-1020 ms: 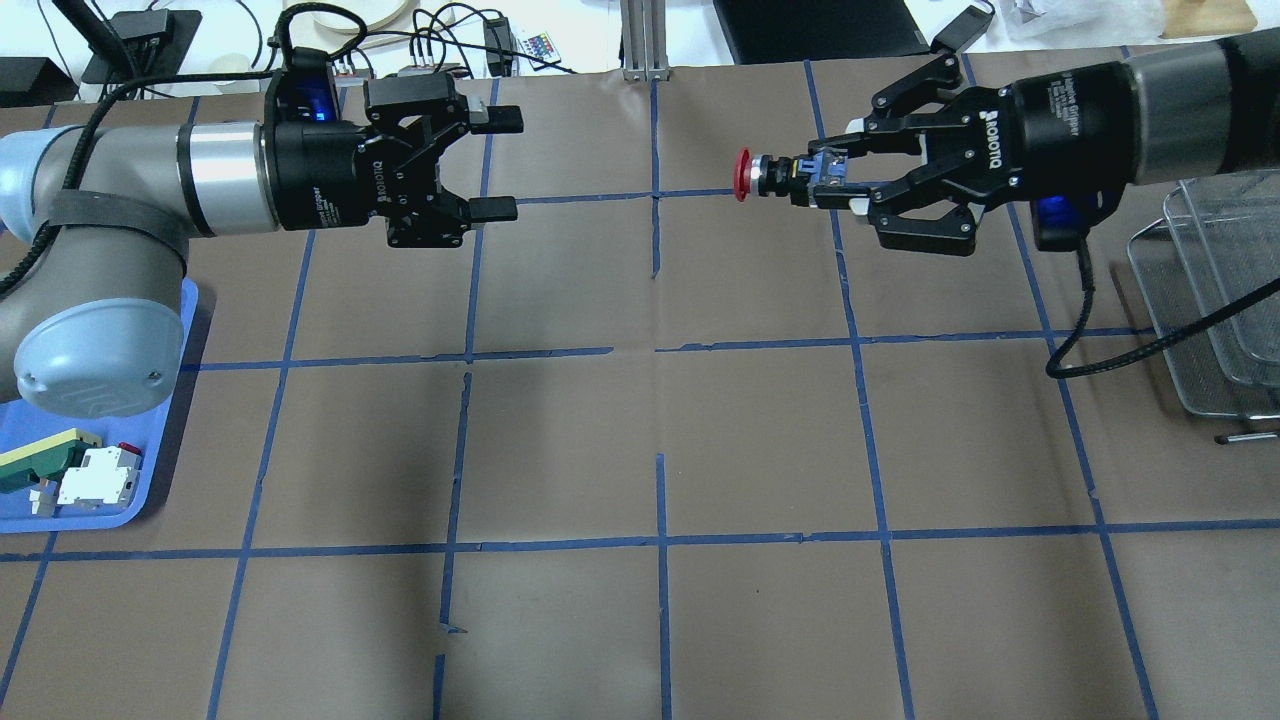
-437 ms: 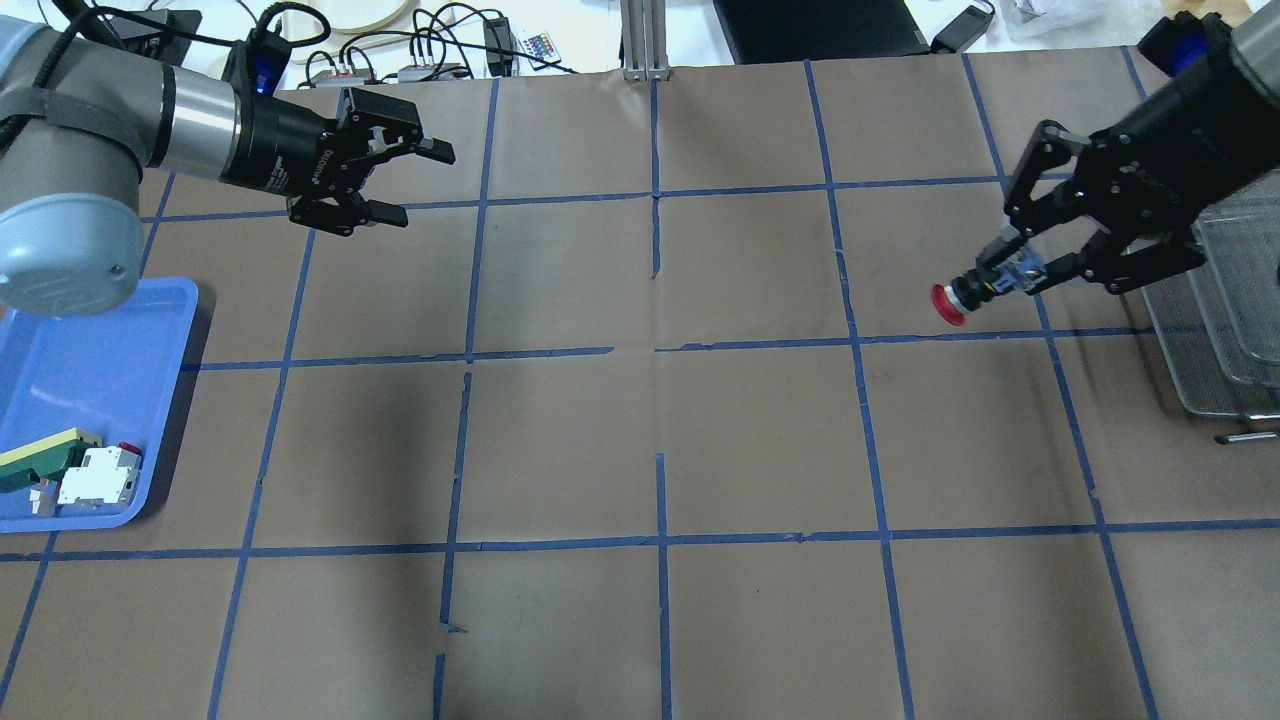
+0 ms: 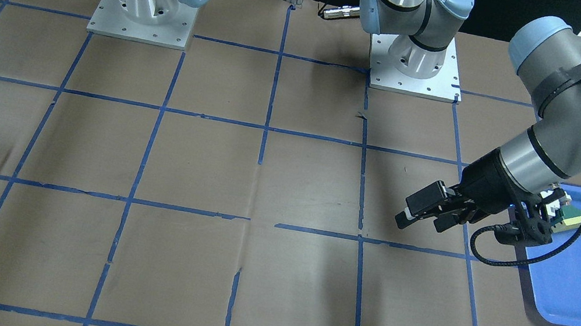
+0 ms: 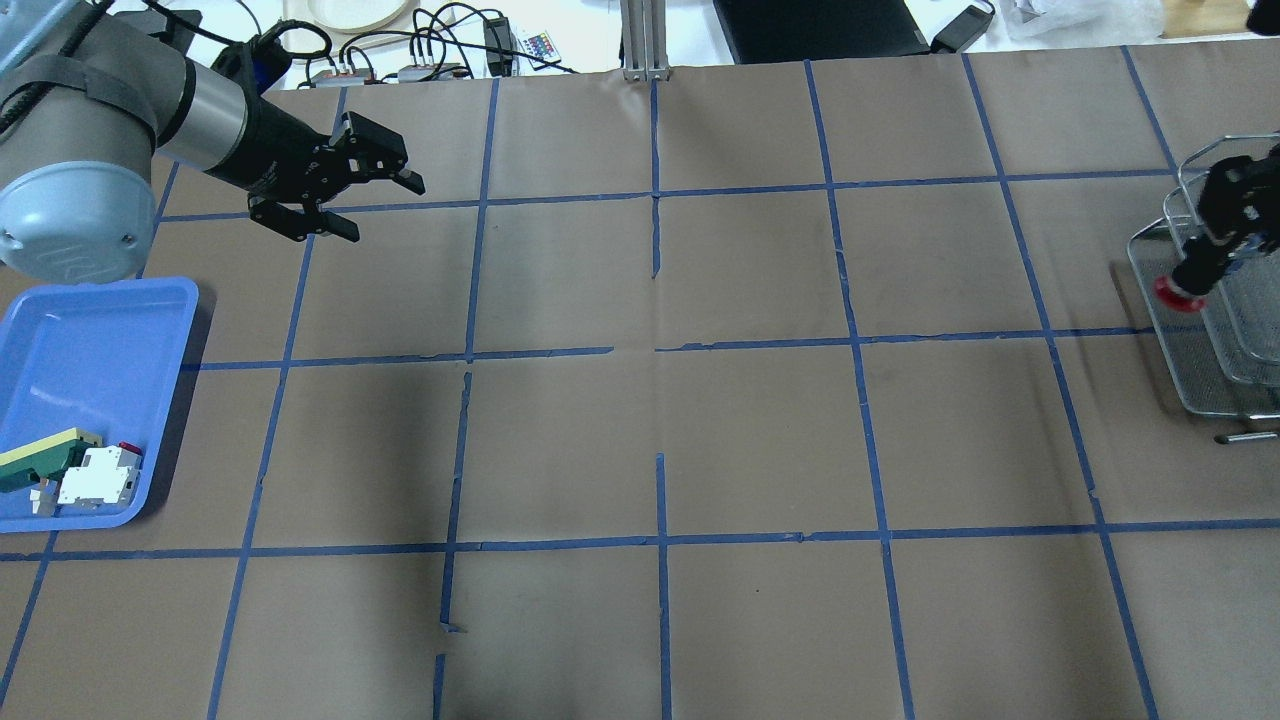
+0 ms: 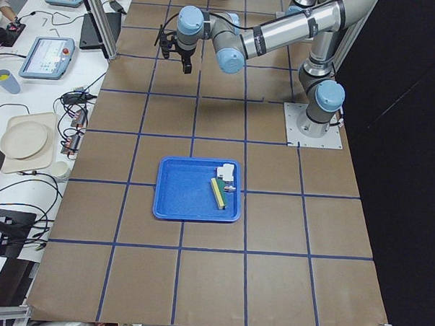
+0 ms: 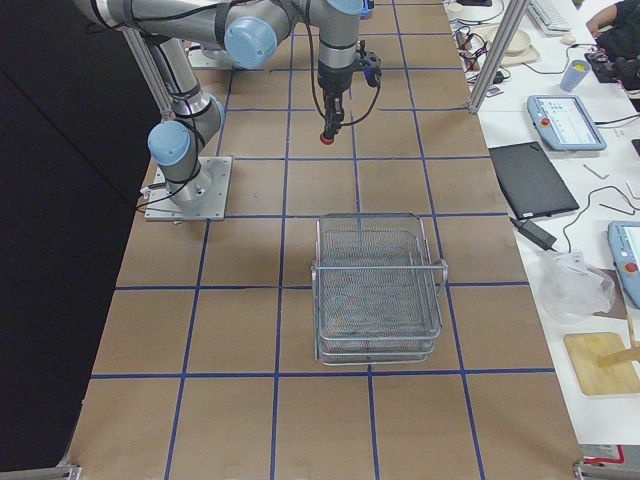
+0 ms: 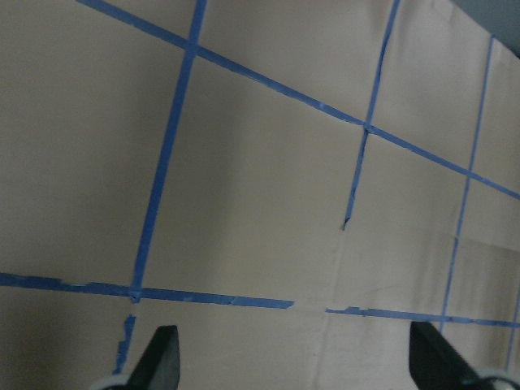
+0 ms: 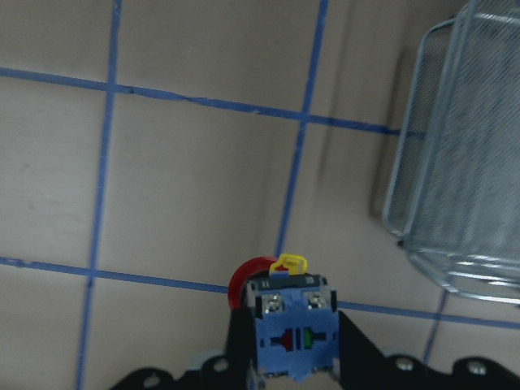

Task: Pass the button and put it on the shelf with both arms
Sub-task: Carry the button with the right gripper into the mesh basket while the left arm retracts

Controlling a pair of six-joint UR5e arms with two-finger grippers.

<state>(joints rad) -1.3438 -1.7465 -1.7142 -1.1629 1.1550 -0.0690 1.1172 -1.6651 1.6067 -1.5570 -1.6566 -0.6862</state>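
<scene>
Lighting: bright, even, from above. Shadows: broad, soft patches on bench (image 4: 560,440), left-centre of overhead view. Left wrist view: dim, hazy, soft focus. Right wrist view: button (image 8: 291,337) near lens, slightly blurred.

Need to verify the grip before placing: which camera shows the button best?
The right wrist-mounted view: the button sits close at lower centre, its blue base clamped in the right gripper. Overhead and exterior right show little but a tiny red cap; front-facing shows the blue body too. In exterior left it is out of view, and the left wrist misses it.
</scene>
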